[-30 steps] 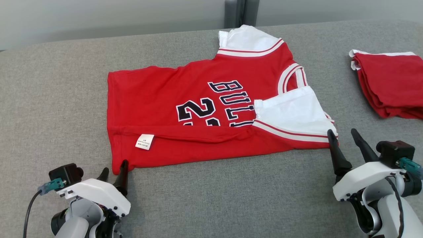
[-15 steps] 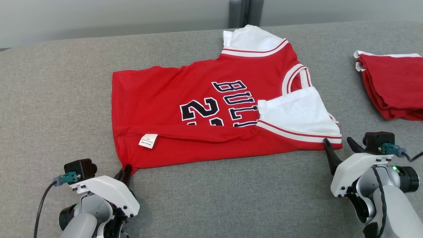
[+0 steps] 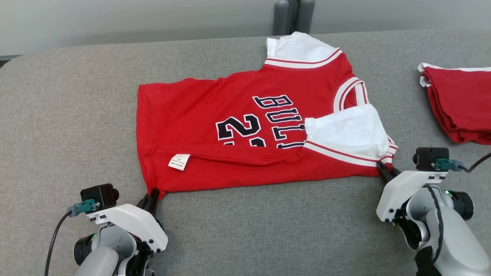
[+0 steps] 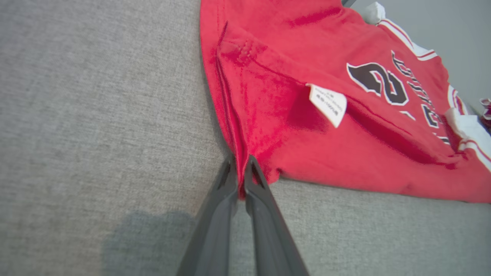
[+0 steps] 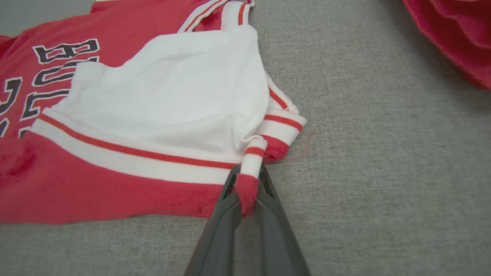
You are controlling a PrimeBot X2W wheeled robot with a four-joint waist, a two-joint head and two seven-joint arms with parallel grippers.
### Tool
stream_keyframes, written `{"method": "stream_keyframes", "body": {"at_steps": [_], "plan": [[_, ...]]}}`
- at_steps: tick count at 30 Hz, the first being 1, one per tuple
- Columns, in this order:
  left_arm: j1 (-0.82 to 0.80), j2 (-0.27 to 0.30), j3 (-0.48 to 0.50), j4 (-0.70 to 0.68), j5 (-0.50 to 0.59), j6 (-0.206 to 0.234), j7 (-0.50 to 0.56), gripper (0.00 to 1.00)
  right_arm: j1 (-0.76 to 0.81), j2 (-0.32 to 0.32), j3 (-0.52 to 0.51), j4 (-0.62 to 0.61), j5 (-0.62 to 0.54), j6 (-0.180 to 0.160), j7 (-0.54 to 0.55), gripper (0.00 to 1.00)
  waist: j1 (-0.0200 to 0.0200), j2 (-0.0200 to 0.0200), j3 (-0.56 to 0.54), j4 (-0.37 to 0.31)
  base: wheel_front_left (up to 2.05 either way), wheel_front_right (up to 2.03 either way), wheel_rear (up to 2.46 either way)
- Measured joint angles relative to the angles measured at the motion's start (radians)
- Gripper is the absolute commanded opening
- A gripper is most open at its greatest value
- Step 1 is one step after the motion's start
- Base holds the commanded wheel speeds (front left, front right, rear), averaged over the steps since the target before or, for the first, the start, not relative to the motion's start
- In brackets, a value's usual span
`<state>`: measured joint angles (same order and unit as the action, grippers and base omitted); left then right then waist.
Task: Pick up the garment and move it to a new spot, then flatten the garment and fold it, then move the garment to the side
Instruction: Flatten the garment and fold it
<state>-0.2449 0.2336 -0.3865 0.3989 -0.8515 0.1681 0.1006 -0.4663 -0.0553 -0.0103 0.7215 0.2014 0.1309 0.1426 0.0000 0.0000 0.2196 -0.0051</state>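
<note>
The red shirt (image 3: pixel 245 126) lies flat on the gray cloth surface (image 3: pixel 76 115), in the middle of the head view. Its hem points toward 9 o'clock and its collar toward 3 o'clock. The near long side is folded over once: a red strip with a white label (image 3: pixel 178 161) lies on top, and 1 white sleeve (image 3: pixel 347 132) is turned in over part of the printed letters. The second sleeve is not yet folded and points out at 12 o'clock.

The left gripper (image 3: pixel 152 195) is at 7 o'clock from the shirt's centre. Its 2 fingers are pressed together on the hem corner, and the left wrist view shows the red edge squeezed between them. The right gripper (image 3: pixel 383 170) is at 4 o'clock. It pinches the striped shoulder corner, and in the right wrist view a small roll of red and white trim stands between its fingers.

I think the 2 grips are placed at both ends of the near edge on purpose. In this way the edge can stay as 1 straight line and drag the shirt toward 6 o'clock, without new wrinkles. The right pinch seems to hold only narrow trim, so it could slip if the pull is strong.

A folded red pile (image 3: pixel 460 107) rests at 2 o'clock, well apart from the shirt. Probably finished pieces are put at that side.
</note>
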Motion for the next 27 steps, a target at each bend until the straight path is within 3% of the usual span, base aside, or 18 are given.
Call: {"method": "stream_keyframes", "body": {"at_steps": [6,15,27], "plan": [[0.003,0.017,0.003,-0.073,0.008,-0.009,-0.022,0.0,0.004,-0.03,-0.004,-0.08,0.057,0.0,-0.023,0.0,0.0,0.0,-0.009,-0.004,0.0,0.0,0.0],[0.108,0.077,0.014,-0.263,0.004,0.011,0.0,0.0,0.191,-0.089,-0.006,-0.366,0.155,0.0,0.013,0.0,0.0,0.0001,-0.022,-0.013,0.0,0.0,0.0],[0.361,0.164,0.013,-0.496,-0.014,0.081,0.058,0.0,0.572,-0.022,-0.091,-0.75,0.156,0.0,0.121,0.0,0.0,0.0001,-0.029,-0.03,0.0,0.0,0.0]]}}
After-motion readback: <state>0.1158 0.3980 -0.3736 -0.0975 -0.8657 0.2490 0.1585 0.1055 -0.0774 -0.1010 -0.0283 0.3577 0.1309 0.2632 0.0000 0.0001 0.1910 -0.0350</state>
